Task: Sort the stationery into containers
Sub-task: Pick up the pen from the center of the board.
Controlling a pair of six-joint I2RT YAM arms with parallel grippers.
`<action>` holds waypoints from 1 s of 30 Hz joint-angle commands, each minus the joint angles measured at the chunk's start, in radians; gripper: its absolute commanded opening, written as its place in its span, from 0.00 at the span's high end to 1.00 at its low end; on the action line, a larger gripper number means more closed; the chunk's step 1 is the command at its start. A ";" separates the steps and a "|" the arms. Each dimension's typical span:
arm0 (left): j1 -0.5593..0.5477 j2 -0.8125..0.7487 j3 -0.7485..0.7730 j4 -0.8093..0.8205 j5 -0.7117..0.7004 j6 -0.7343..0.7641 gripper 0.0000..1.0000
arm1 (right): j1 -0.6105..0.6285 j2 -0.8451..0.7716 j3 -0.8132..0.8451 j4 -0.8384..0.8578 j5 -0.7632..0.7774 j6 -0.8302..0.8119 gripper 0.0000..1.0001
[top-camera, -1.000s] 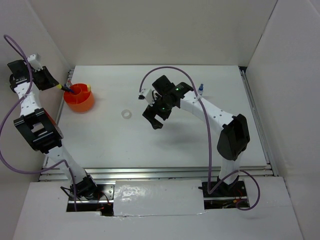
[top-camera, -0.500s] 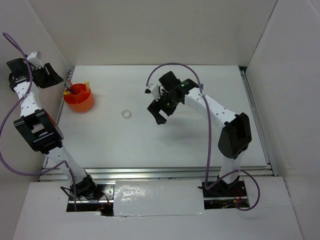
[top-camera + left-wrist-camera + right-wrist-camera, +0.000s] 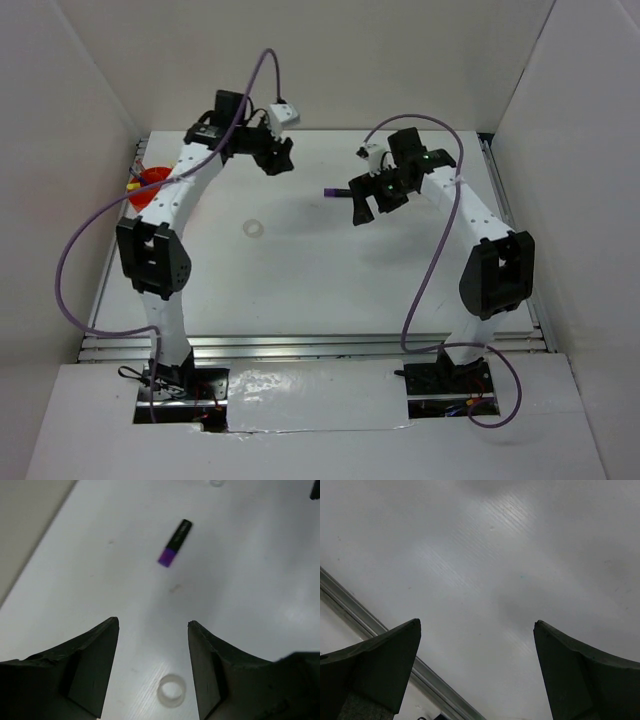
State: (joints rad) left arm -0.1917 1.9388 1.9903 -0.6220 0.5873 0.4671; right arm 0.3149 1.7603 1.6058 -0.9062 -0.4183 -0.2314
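Observation:
The purple marker (image 3: 335,193) lies on the table in the back middle, just left of my right gripper (image 3: 365,200). In the left wrist view the marker (image 3: 175,542) shows with a black body and a purple end. The white tape ring (image 3: 254,229) lies apart on the table, and it shows low between my left fingers as a ring (image 3: 171,690). My left gripper (image 3: 275,158) hangs open over the back middle, nothing in its jaws (image 3: 152,622). My right gripper (image 3: 476,623) is wide open and empty. The orange-red cup (image 3: 150,178) stands far left, partly hidden behind my left arm.
A yellow and black tip (image 3: 132,184) sticks out at the cup's left side. White walls close in the table on the left, back and right. A metal rail (image 3: 370,625) runs along the table edge in the right wrist view.
My left arm has swung from the cup at the far left to the back middle, and its jaws have opened. My right gripper has moved right and back, uncovering the purple marker.

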 commanded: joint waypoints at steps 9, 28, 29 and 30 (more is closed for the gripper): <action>-0.141 0.402 0.159 0.280 0.062 -0.206 0.25 | -0.146 -0.191 -0.148 0.075 -0.088 0.069 0.00; -0.202 0.700 0.360 0.401 0.002 -0.378 0.19 | -0.212 -0.200 -0.158 0.056 -0.108 0.069 0.00; -0.206 0.698 0.357 0.387 -0.001 -0.369 0.19 | -0.212 -0.199 -0.155 0.052 -0.106 0.070 0.00; -0.210 0.700 0.355 0.357 -0.009 -0.349 0.19 | -0.214 -0.194 -0.146 0.050 -0.108 0.069 0.00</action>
State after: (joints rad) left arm -0.3782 2.6198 2.3024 -0.2180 0.5884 0.0788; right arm 0.1101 1.5784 1.4315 -0.8600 -0.5091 -0.1616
